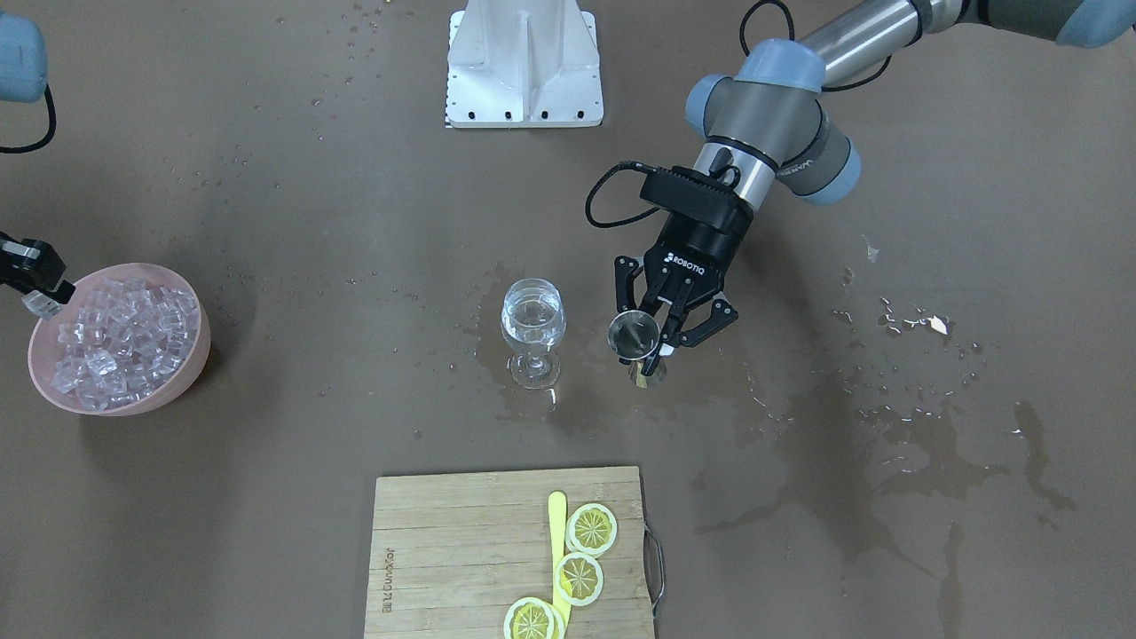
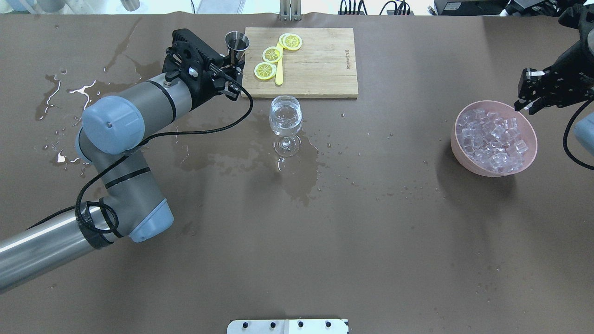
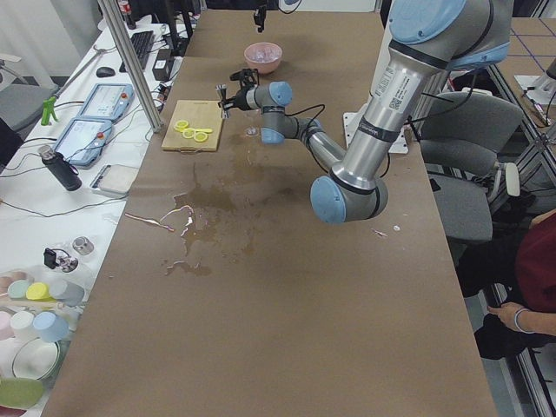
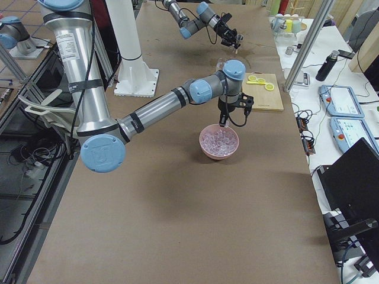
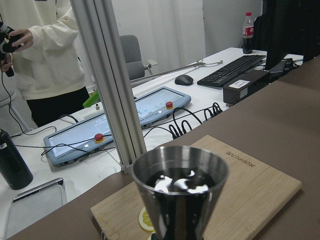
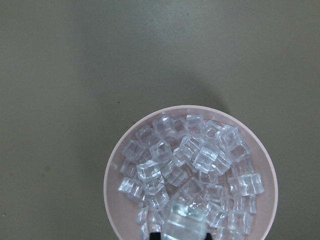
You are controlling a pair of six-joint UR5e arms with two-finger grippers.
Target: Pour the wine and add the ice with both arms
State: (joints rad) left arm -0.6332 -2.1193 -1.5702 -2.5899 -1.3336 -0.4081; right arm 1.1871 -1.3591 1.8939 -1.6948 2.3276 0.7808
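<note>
Plainly, one ice cube (image 6: 184, 220) is pinched by the right gripper (image 2: 526, 105) just above the pink bowl (image 2: 464, 153); the glass (image 2: 286, 121), w/ wine (image 1: 532, 324) in it, is set well apart toward the robot's left. The metal cup (image 1: 634, 335) is clamped upright by the left gripper (image 1: 664, 342) just beside the glass, on its far side from the bowl

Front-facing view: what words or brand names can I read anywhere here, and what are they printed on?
"ROBOTIQ": white letters on the black body of the left gripper.
Burnt-in brand along the cutting board edge: too blurred to read.
Grey lettering on the left arm: partly hidden, unreadable.
</note>
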